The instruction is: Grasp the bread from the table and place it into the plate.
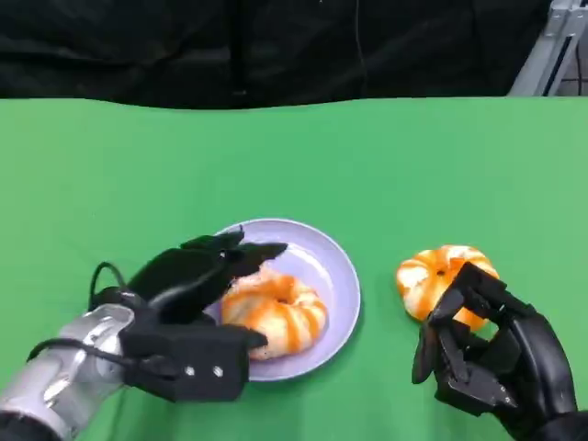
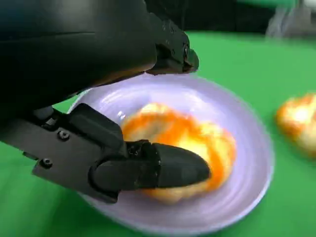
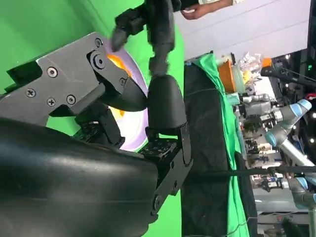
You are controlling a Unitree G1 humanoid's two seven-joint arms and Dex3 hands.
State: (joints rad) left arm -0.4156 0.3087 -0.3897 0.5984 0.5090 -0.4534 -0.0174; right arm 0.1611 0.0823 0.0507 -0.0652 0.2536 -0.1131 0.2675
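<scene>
On the lavender plate [image 1: 335, 276] lies one orange-striped bread [image 1: 276, 312], the left hand [image 1: 197, 276] open over it. Right of the plate, the right hand [image 1: 487, 354], fingers nearly closed and empty, touches the second bread [image 1: 432, 276].

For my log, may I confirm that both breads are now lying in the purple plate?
Not quite: one bread lies in the purple plate, but the second bread still sits on the green table beside it, as the head view shows.

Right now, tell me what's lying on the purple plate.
One orange-striped bread lies on the purple plate, with the left hand over its near side. The hand covers that part of the plate, but the left wrist view shows the bread beneath it.
</scene>
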